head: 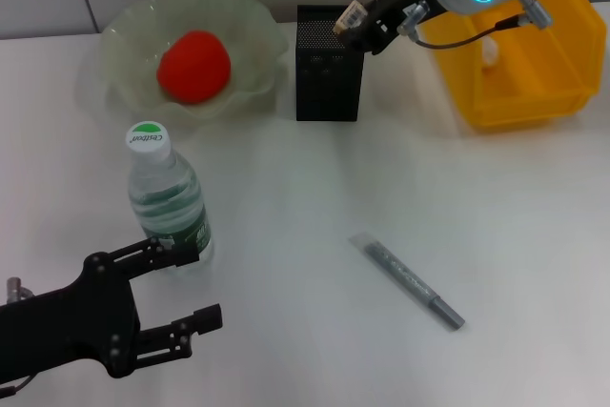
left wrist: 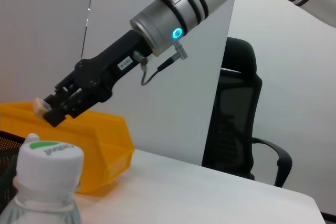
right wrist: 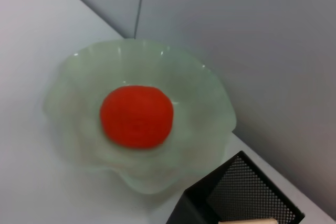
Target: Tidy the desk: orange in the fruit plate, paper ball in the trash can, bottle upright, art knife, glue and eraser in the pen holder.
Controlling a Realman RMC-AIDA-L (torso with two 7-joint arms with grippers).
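The white right arm's black gripper (head: 347, 26) is holding a small item over the black square metal-mesh pen holder (head: 328, 83); the black left gripper (head: 195, 283) is spread apart, well nearer than it.

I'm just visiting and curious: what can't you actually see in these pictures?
- Inside of the black mesh cup: head view, hidden by its own walls and the right tool.
- Yellow bin contents: head view, blocked by the right arm.
- Bottle body: left wrist view, cut off by the edge.
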